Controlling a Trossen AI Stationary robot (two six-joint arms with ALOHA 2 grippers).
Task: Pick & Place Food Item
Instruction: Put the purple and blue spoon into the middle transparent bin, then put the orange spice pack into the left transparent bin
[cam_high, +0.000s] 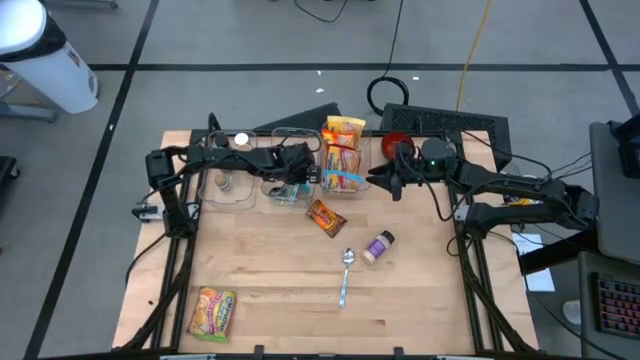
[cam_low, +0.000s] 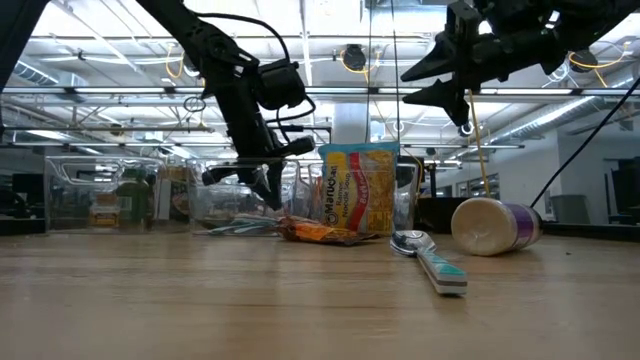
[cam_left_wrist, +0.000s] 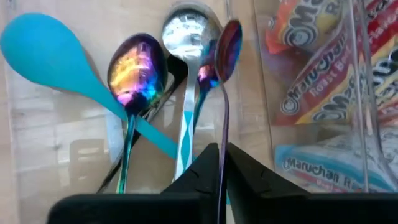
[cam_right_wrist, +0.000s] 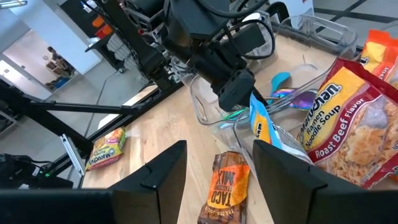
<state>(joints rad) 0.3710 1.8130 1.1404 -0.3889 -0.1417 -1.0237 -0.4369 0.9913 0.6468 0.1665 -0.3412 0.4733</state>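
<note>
My left gripper (cam_high: 291, 186) reaches down into a clear bin (cam_high: 268, 196) of spoons and is shut on a thin iridescent spoon (cam_left_wrist: 228, 40). Beside it in the bin lie a teal spoon (cam_left_wrist: 43, 46), another iridescent spoon (cam_left_wrist: 138, 68) and a silver spoon (cam_left_wrist: 186, 31). Ramen packets (cam_high: 343, 150) stand in the neighbouring clear bin. An orange taco-mix packet (cam_high: 325, 215) lies flat on the table in front of the bins. My right gripper (cam_right_wrist: 217, 168) hangs open above the table to the right of the ramen, with nothing between its fingers. My left gripper pinches the iridescent spoon's thin handle (cam_left_wrist: 222, 177) between its two fingers. The fingers come slanting down from above, and the handle runs along between them. The bowl (cam_left_wrist: 228, 40) stands on edge ahead of the fingers; whether it rests on the other spoons I cannot tell.
A teal-handled spoon (cam_high: 345, 270) and a purple-labelled jar (cam_high: 379, 246) on its side lie on the table's middle. A ramen packet (cam_high: 213, 310) lies at the near left corner. More clear containers (cam_high: 225, 185) stand at the far left. A keyboard (cam_high: 445, 122) sits to the right of the table.
</note>
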